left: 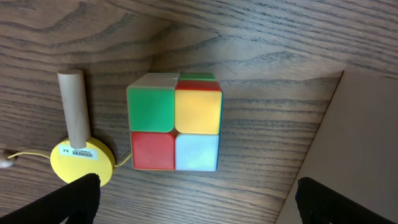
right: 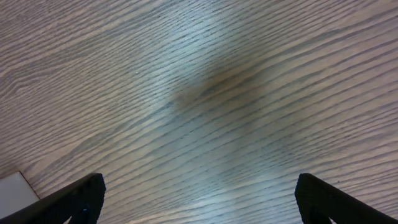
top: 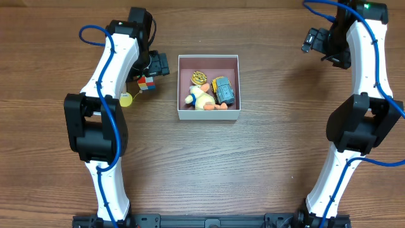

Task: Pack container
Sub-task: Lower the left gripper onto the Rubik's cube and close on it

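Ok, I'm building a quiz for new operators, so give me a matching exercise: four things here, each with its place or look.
Things: 1 cube; 2 duck; 3 yellow disc; 4 right end effector.
Descriptions: a open over bare table; b lying in the box; c barcode sticker on it; d multicoloured, on the table outside the box.
Pairs: 1-d, 2-b, 3-c, 4-a.

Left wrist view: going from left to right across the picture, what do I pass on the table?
yellow disc with a wooden peg → colour cube → white outer wall of the container
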You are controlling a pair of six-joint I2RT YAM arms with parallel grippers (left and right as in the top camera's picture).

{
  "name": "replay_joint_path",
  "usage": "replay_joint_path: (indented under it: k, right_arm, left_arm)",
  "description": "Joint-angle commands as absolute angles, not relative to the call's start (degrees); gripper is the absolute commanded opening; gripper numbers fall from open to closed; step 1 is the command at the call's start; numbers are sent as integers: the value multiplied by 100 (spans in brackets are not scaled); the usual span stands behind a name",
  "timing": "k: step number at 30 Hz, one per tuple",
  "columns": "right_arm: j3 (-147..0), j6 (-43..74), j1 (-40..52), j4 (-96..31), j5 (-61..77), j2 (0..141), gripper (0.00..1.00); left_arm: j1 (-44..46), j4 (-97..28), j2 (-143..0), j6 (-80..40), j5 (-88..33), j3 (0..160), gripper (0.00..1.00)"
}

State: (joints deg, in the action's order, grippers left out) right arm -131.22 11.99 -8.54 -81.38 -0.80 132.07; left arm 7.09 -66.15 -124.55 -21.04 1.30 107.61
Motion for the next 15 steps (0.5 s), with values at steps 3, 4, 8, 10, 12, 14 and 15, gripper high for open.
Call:
replay_joint_path:
  k: [3,4,8,10,12,14,15]
  right_arm:
    - [-13124,1197,-858,-8106,-73,13026,100]
    - [-13124,1194,-858,-8106,-71,13026,100]
    - [-13124,1197,-858,-8106,-73,13026,100]
    - [-13124,1197,-858,-8106,-73,13026,100]
    - [-13124,1197,-858,-8106,-73,13026,100]
    - [-13124,1197,-858,-8106,-73,13026,100]
    - [-13124,1197,-858,-8106,-71,13026,100]
  left_arm:
    - [694,-6569,-12536,-2189,148,10604,100]
    - [687,-6549,-12536,-2189,152,10580,100]
    - [613,-6510,-12536,-2231,143,10512,100]
    - [585,-6525,-12536,-2224,145,10512,100]
    - [550,-6532,-12536,-2226,141,10510,100]
    - [526,-6554,-12536,-2226,145,10508,100]
    - [526,-6567,-12536,-2213,150,10506,100]
